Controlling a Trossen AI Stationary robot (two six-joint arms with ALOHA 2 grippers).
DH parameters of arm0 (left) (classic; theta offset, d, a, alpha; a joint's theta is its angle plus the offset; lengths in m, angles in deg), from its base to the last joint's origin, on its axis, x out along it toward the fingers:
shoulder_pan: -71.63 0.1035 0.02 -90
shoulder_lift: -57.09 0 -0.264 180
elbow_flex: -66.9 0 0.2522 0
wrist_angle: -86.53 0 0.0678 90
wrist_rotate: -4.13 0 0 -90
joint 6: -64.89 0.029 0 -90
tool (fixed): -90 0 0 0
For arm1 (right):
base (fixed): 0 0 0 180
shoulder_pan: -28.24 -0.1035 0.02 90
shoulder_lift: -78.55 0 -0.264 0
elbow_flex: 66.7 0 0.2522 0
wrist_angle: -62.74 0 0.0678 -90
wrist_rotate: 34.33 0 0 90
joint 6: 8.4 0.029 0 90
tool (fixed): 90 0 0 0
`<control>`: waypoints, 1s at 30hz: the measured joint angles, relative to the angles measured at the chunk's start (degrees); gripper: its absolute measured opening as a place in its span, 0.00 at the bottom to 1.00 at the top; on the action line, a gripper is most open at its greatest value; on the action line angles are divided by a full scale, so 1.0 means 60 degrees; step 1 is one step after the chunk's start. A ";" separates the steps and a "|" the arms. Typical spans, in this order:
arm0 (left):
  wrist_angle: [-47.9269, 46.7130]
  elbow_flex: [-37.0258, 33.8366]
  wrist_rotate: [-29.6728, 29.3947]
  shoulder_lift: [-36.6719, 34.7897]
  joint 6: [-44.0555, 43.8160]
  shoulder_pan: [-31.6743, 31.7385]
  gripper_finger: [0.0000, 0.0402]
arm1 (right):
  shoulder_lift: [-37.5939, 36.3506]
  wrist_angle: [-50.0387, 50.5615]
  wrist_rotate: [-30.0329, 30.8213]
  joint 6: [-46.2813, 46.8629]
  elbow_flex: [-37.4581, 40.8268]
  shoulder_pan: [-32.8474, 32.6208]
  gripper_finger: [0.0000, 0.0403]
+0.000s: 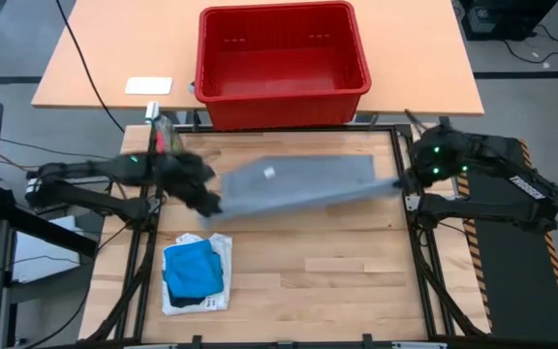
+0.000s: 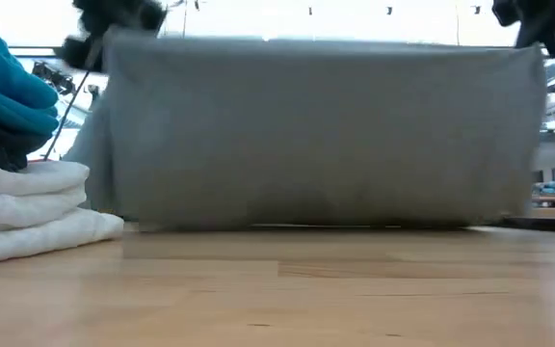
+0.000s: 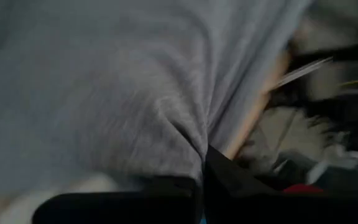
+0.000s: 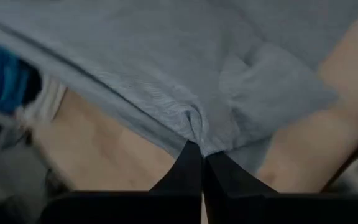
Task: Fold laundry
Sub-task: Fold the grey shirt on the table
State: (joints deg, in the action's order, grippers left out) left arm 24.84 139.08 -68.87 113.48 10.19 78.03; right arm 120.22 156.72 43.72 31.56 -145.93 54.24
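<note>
- Nearest the low camera sits the folded stack (image 2: 27, 207): white cloth under dark and bright blue pieces, resting on the bench (image 2: 306, 289) near its front left corner.
- Behind it the heather grey garment (image 1: 298, 184) hangs stretched between the two arms, its long axis running left to right across the bench and its lower edge just at the wood.
- The left gripper (image 1: 204, 201) has its jaws pinched shut on the garment's left end; the right gripper (image 1: 402, 182) has its jaws shut on the right end. Each arm holds its own corner, so neither is nearer than the other.
- The next fold likely depends on both ends travelling together, keeping the cloth taut.
- The high view shows the empty red basket (image 1: 282, 60) beyond the bench; the low view hides it behind the cloth.
- The wrist views show fabric bunched right at each fingertip pinch, which the high view cannot resolve.
</note>
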 joint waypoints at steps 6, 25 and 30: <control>0.2651 -0.2401 -0.0058 0.0648 -0.1686 -0.1159 0.02 | -0.0321 -0.0861 -0.1473 0.0950 0.2154 -0.0628 0.00; 0.5442 -0.3098 -0.0215 0.2031 0.1454 0.2845 0.02 | 0.0063 -0.1496 0.1040 0.1196 0.3948 -0.0233 0.02; 0.7393 -0.3094 0.0178 0.3308 0.2187 0.3710 0.02 | 0.0385 -0.1303 0.1769 0.1568 0.3948 -0.0075 0.02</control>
State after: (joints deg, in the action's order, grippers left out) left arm 69.20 120.52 -67.80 133.33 23.31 100.29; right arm 122.53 148.90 54.34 40.97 -122.24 53.79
